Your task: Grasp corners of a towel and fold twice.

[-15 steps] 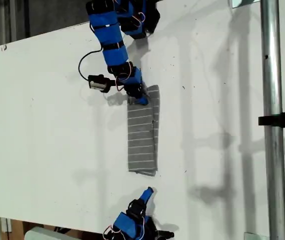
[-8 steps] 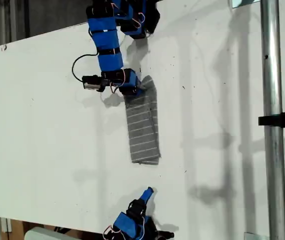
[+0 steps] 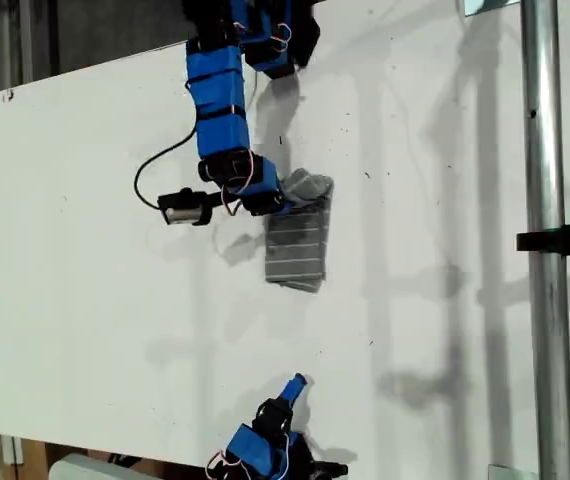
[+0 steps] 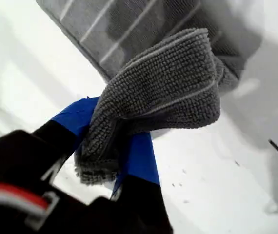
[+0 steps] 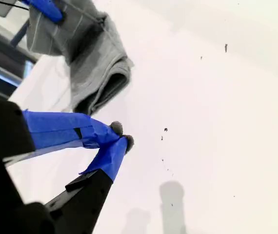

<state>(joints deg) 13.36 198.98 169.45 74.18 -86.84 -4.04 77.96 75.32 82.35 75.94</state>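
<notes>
Second fold underway: my first pincer [image 4: 112, 161] clamps towel [image 3: 298, 247] corner, second pincer [image 5: 122, 139] closed, empty; next needs carry-over and release.

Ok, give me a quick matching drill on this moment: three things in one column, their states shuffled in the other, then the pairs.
Things:
1. my first gripper
2. my second gripper
3. the towel

States:
A. one end lifted and bunched, the rest lying on the table
B. tips together, holding nothing, clear of the cloth
C. clamped on a bunch of grey cloth

Pairs: 1-C, 2-B, 3-A
</notes>
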